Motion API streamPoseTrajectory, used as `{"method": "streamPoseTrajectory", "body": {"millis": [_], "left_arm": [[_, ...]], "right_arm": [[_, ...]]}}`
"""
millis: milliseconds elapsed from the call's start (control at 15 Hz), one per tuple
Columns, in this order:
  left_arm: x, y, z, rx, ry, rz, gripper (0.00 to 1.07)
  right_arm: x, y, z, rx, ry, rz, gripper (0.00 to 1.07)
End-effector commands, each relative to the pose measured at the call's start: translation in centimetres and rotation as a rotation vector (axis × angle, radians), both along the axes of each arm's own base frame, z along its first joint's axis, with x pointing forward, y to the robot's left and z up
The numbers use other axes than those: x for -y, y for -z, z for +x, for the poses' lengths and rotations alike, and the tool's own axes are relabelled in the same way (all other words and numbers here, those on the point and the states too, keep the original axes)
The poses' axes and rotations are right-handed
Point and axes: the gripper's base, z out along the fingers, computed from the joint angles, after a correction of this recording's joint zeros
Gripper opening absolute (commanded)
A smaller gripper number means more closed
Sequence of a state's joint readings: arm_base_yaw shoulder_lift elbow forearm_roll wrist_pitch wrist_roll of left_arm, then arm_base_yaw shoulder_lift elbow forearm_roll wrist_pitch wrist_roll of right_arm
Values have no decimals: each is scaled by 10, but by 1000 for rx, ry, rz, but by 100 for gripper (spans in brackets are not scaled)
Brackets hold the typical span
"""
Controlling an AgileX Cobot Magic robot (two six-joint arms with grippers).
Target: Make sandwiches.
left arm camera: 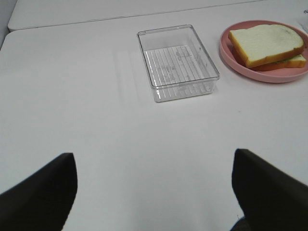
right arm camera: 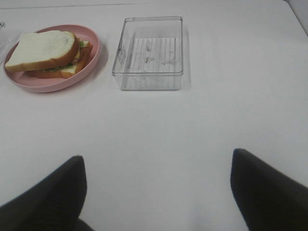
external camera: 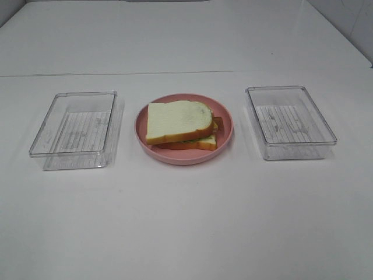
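Sandwich [external camera: 182, 124] sits stacked on pink plate [external camera: 226, 140] mid-table btwn 2 clear trays, prob light, loose layers that'd slide, so pinch top & bottom crusts together; both pincers spread open, holding nothing.

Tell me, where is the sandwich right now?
In the exterior high view the sandwich sits on the pink plate in the middle of the white table, between two clear trays, one on the left and one on the right.
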State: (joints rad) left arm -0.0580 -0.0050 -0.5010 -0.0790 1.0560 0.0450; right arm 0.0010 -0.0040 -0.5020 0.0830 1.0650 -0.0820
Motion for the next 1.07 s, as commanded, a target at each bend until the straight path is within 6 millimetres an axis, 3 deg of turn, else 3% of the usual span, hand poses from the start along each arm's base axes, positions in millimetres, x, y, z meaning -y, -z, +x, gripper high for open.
{"method": "streamPoseTrajectory", "body": {"millis": [67, 1067], "left_arm": [[0, 0, -3, 32, -1, -3, 83], [0, 0, -3, 32, -1, -3, 83]], "right_arm": [[0, 0, -2, 25, -2, -6, 77], [0, 0, -2, 25, -2, -6, 77]]}}
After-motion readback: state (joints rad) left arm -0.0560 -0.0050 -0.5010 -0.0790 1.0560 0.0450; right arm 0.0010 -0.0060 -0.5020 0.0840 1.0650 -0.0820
